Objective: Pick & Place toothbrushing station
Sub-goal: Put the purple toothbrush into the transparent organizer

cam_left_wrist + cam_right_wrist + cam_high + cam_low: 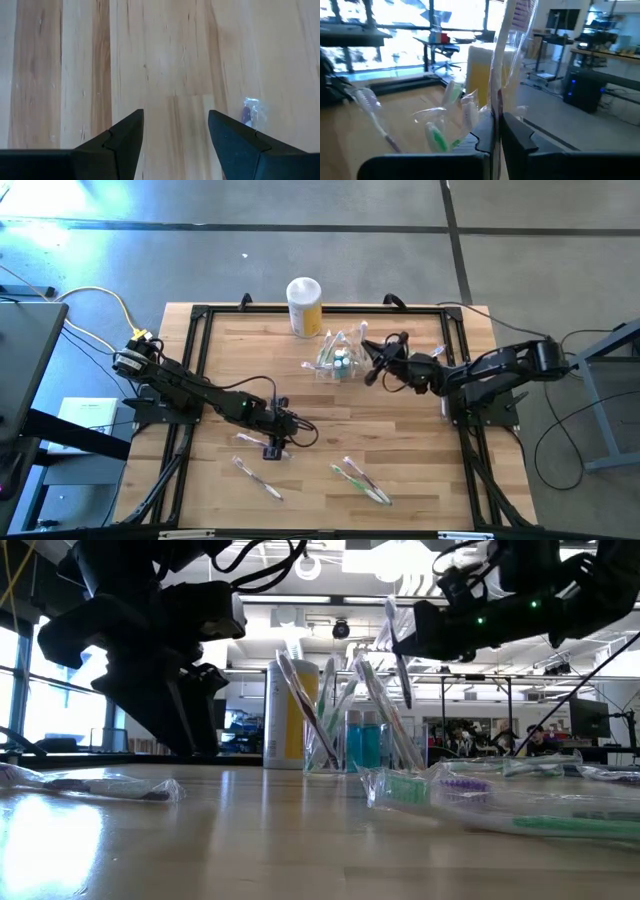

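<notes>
A: Station (337,360) sits at the tabletop's (410,440) far side, beside the yellow canister (304,307). My right gripper (496,131), just beside it, pinches a wrapped toothbrush (507,55); I'd lower it upright into the holder.

B: Left gripper (175,131)?

A: Spread wide over bare wood, holding nothing. No readable writing anywhere.

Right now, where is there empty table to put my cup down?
Bare wood lies between the yellow canister and the left gripper, and in front of the right gripper. It is crowded around the clear holder and by the wrapped toothbrushes at the front.
</notes>
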